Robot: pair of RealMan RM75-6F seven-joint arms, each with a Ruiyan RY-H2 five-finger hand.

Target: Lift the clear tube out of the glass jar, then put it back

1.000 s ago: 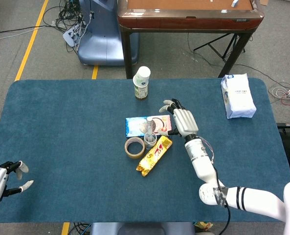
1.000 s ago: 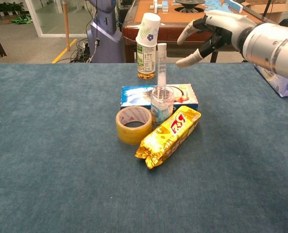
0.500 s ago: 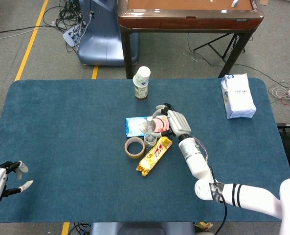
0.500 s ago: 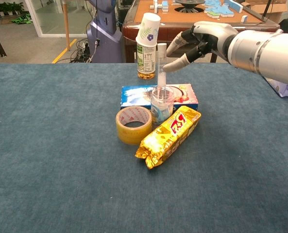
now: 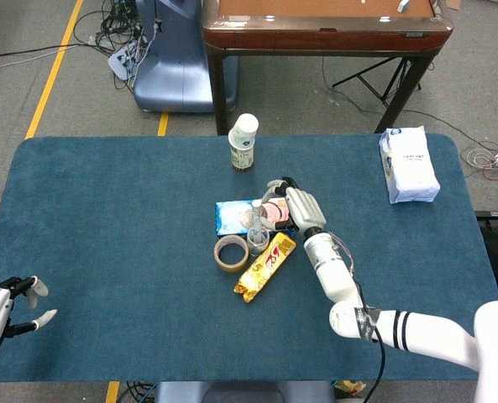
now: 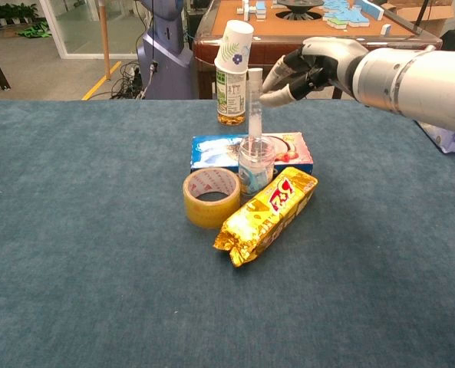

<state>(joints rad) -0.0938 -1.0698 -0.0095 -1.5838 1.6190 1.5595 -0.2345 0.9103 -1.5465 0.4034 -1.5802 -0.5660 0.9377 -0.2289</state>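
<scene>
Beside the fingertips (image 6: pixel 277 96) of the right hand (image 6: pixel 311 65): clear tube (image 6: pixel 255 103), upright in the glass jar (image 6: pixel 256 165), not yet lifted.

Curled partway toward the tube's top, touching or just short of it; cannot tell from either view whether anything is pinched, so no confirmed grasp. Just below the fingers: blue packet (image 6: pixel 215 152) behind the jar, tape roll (image 6: pixel 211 197) and gold snack bag (image 6: pixel 267 215) touching or just beside its base, on the tabletop (image 6: pixel 81 230). Risks, as judgement: a sideways nudge tipping the narrow jar onto its neighbours; a slanted pull dragging the jar up too; a slip on smooth plastic. Well away, left hand (image 5: pixel 1 309) released, fingers half curled, partly cut off at the frame edge. Tube barely visible from the head view; its lower end blurred behind the glass.
</scene>
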